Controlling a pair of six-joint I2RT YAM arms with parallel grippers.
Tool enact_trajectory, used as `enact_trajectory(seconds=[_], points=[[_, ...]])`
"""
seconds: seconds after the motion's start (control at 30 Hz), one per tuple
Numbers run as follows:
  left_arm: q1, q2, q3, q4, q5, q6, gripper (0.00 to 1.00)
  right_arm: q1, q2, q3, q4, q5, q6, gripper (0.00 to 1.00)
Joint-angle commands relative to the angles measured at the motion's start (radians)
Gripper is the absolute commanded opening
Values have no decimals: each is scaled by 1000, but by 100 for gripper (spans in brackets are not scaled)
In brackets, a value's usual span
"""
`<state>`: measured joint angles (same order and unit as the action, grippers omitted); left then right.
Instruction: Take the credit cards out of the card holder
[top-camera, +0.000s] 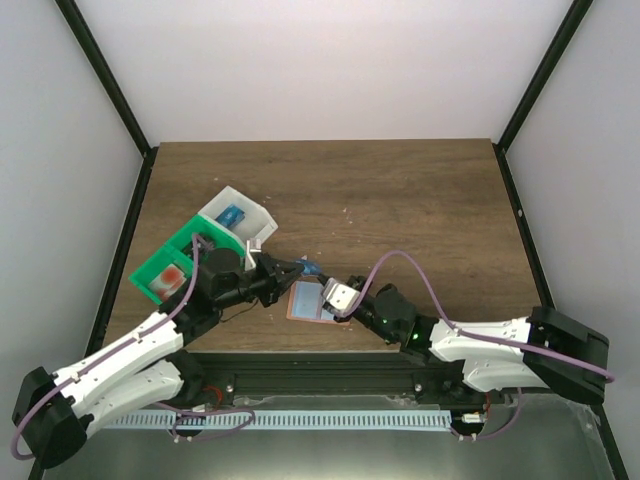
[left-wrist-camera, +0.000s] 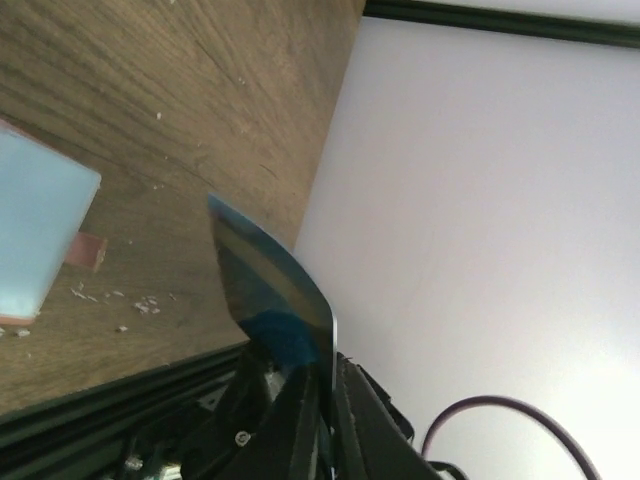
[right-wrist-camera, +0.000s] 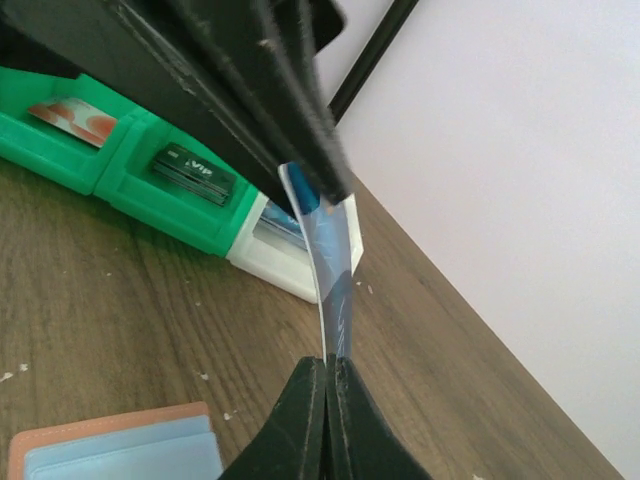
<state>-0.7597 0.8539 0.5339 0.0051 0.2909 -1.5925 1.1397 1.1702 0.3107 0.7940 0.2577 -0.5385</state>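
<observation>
1. Nearest the right wrist lens, the right tool (right-wrist-camera: 325, 372) has its two dark fingers pressed together on the lower edge of the blue credit card (right-wrist-camera: 336, 268).
2. That card stands on edge in the air, clear of the bench (top-camera: 400, 200), and bows slightly along its length.
3. Its upper end is clamped by the left tool (right-wrist-camera: 322, 182), whose jaws are narrow on the plastic, so both tools hold the one card.
4. In the left wrist view the glossy card curves up and out from between that tool's fingers (left-wrist-camera: 365, 400).
5. From above, the two tools meet nose to nose over the near middle of the bench, with the card as a small blue sliver between them.
6. Just below them the card holder (top-camera: 308, 303) lies flat on the wood, with light blue panels and salmon edging. The right tool overlaps its right edge in that view, and the held card is apart from it.
7. The green tray (top-camera: 150, 268) sits to the left, with a red and white card (top-camera: 172, 277) in one compartment and a dark card (right-wrist-camera: 195, 172) in the next.
8. The white tray (top-camera: 262, 213) touches the green tray's far end and holds a second blue card (top-camera: 236, 216).
</observation>
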Motion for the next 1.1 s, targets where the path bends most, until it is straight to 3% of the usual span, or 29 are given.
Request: enact_trajectory(seconds=[0.0, 0.17, 0.3, 0.53, 0.6, 0.77, 0.87, 1.07], points=[[2, 8, -26, 47, 20, 6, 0, 17, 5, -8, 65, 14, -6, 1], [5, 4, -70, 129, -4, 98, 0, 17, -11, -40, 81, 19, 73, 28], [28, -6, -96, 191, -21, 282, 0, 17, -105, -113, 101, -27, 191, 53], [57, -33, -76, 96, -86, 552, 0, 17, -322, -120, -146, -14, 450, 81], [61, -46, -58, 49, -128, 600, 0, 17, -378, -96, -241, -8, 529, 99], [98, -67, 5, -42, -244, 738, 0, 17, -475, -27, -492, 58, 789, 100], [180, -34, 56, -101, -225, 793, 0, 17, -503, 13, -619, 115, 979, 100], [398, 91, 135, -175, -118, 835, 0, 17, -539, 35, -678, 95, 1043, 100]])
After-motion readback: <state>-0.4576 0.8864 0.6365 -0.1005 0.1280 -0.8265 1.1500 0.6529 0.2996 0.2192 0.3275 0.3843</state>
